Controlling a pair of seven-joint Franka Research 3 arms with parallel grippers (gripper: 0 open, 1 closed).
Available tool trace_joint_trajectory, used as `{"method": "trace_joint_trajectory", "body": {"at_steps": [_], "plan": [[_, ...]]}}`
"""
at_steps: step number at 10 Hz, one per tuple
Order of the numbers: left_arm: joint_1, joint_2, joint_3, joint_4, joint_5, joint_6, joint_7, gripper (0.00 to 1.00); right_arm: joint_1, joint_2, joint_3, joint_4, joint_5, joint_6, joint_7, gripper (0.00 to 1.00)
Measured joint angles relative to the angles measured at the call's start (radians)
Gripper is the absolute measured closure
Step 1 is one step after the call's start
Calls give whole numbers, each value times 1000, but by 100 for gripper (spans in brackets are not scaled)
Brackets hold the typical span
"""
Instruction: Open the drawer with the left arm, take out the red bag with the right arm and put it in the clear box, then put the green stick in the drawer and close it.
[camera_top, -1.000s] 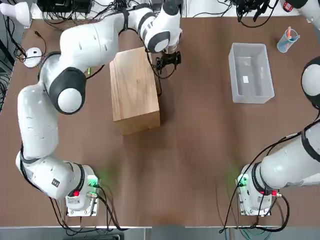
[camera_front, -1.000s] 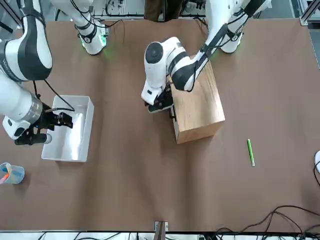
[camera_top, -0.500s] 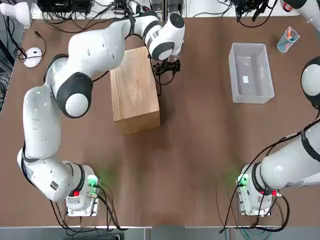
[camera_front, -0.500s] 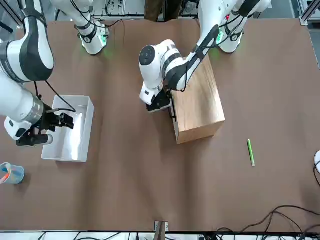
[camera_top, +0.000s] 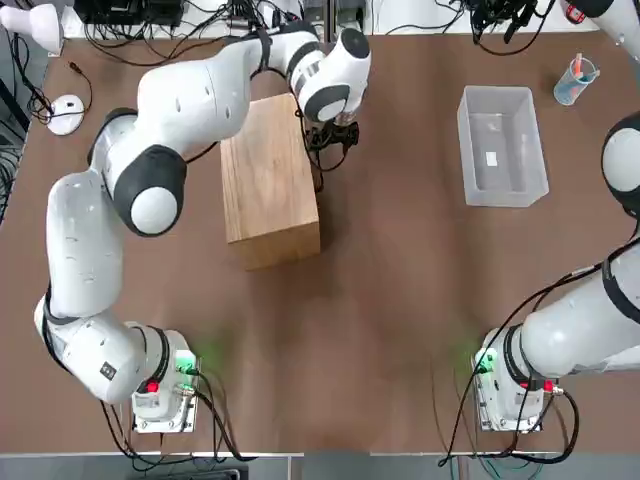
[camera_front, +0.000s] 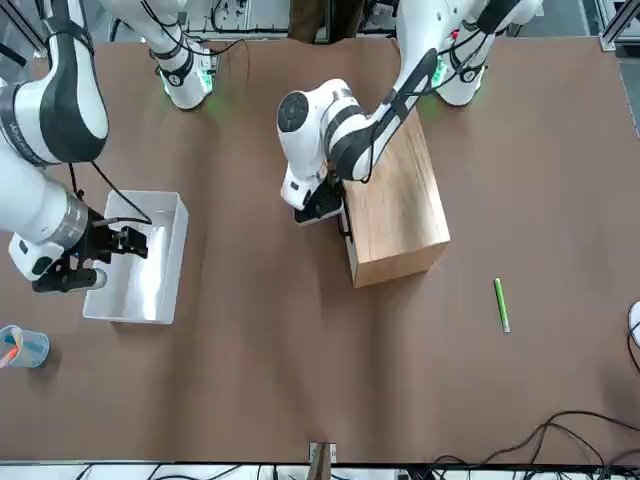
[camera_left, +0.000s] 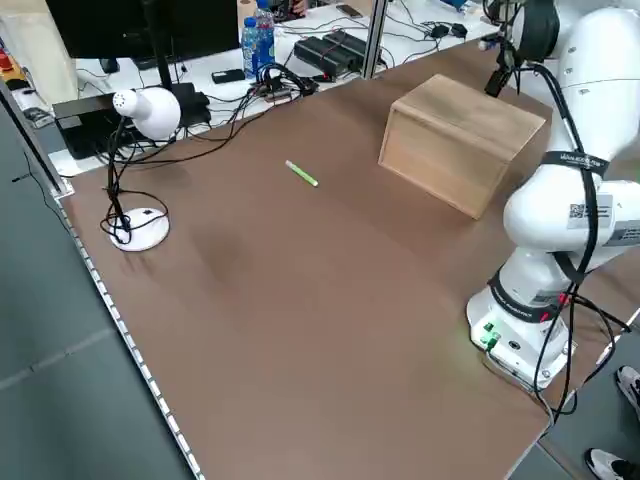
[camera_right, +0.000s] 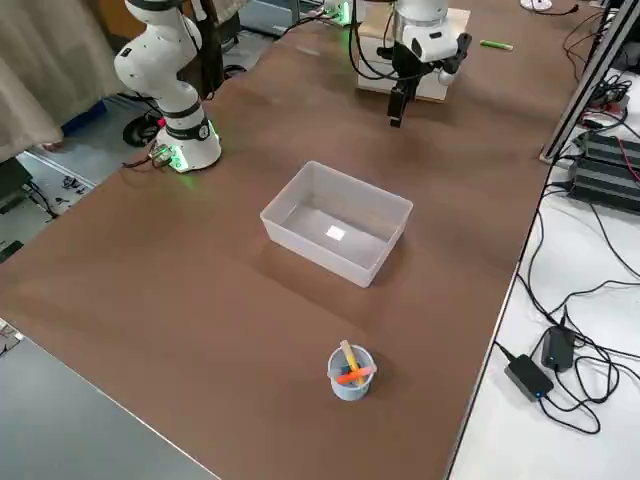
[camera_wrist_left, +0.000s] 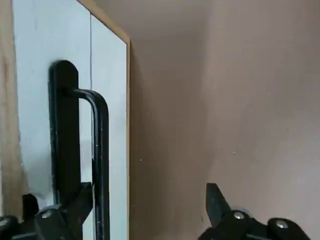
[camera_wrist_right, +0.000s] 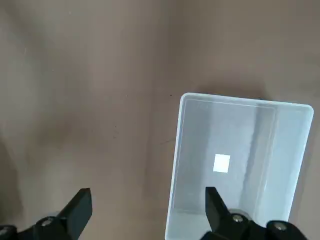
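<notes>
The light-wood cabinet stands left of the table's middle, and its drawer looks shut. My left gripper is open at the cabinet's right face. The dark handle stands just inside one finger. The red bag is hidden. The green stick lies on the table beyond the cabinet, on my left. My right gripper hovers open over the far end of the clear box, holding nothing; its wrist view shows the box below.
A pale blue cup with orange-pink sticks stands at the far right corner. A white desk lamp and cables sit at the far left edge. The arms' bases are at the near edge.
The left arm has swung its wrist round and brought the gripper closer to the drawer handle. The right arm and the clear box have not moved.
</notes>
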Motion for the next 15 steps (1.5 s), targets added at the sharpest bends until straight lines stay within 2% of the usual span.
{"method": "trace_joint_trajectory", "body": {"at_steps": [3,4,5,7,8,10,11,15], "plan": [[-2,13,0,1,1,-1,1,4,0,0,0,0,0,1,0,0],[-2,13,0,1,1,-3,1,14,0,0,0,0,0,1,0,0],[-2,13,1,2,1,-4,1,30,0,0,0,0,0,1,0,0],[-3,13,0,4,1,-4,0,47,0,0,-1,0,11,1,12,0],[-7,13,-1,6,1,-4,0,63,0,0,-1,0,23,1,39,0],[-24,13,0,7,15,-6,-22,71,3,0,0,0,31,2,73,0],[-27,13,0,8,16,2,-30,85,3,0,0,1,31,3,77,0],[-42,13,1,8,22,102,-34,86,20,0,2,16,31,62,80,0]]}}
